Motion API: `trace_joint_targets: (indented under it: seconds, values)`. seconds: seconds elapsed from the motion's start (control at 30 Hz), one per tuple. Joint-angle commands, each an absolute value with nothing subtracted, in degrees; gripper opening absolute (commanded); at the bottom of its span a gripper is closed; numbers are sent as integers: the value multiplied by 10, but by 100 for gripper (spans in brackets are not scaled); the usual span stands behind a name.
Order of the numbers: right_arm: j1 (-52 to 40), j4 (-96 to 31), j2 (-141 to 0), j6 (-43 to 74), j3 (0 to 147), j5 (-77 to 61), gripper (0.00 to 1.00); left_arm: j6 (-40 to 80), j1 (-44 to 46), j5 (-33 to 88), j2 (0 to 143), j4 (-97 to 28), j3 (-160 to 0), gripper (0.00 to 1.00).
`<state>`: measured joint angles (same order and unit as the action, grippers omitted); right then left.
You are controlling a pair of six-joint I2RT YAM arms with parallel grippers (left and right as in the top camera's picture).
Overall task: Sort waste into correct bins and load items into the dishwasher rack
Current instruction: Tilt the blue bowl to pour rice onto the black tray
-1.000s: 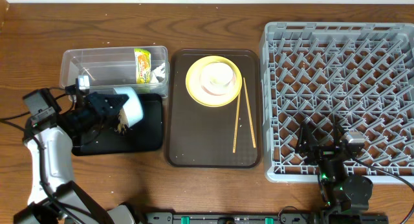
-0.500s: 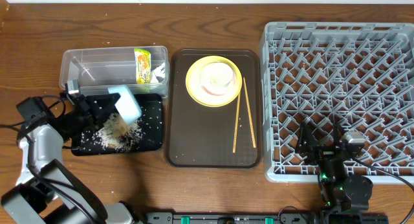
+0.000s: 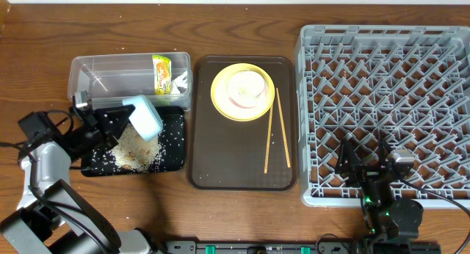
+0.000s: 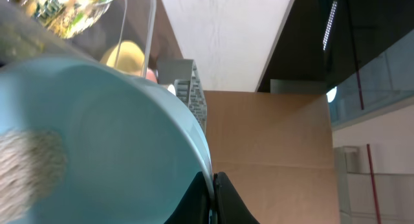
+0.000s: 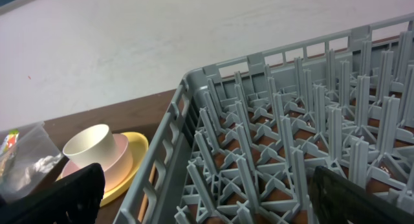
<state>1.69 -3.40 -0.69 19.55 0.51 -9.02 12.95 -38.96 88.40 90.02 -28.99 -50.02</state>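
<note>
— Where's the light blue bowl (image 3: 145, 118)?
— At your nine o'clock, tilted above the black tray (image 3: 176, 164), where the rice (image 3: 134, 155) lies heaped. Your left claw (image 3: 120, 120) is pinched tight on the bowl's rim.
— And the right claw (image 3: 365, 157)?
— Spread wide, gripping nothing, at the six o'clock edge of the grey rack (image 3: 382, 63).

In your left wrist view the light blue bowl (image 4: 116, 133) runs off the left and bottom edges, and the rice (image 4: 29, 162) at its left is only a blur
</note>
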Motion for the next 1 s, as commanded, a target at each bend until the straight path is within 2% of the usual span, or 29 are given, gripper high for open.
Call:
trace_joint_targets:
  seconds: [0.0,0.27,0.37,0.53,0.73,0.83,0.97]
  values:
    - [16,-35,-4,201,3,-92,99,168,-395,901,902,-286,-499,6]
    - [16,-35,-4,201,3,-92,99,168,-395,901,902,-273,-499,6]
    - [16,-35,-4,201,3,-92,99,181,-394,901,900,-318,-499,6]
    - [16,-35,-4,201,3,-92,99,179,-400,900,899,-279,-499,6]
    - [16,-35,-4,201,3,-92,99,185,-399,900,899,-311,-499,6]
    - [16,-35,-4,201,3,-92,99,186,-399,900,899,-282,-499,6]
    - [16,-35,-4,201,3,-92,99,192,-394,900,898,-324,-499,6]
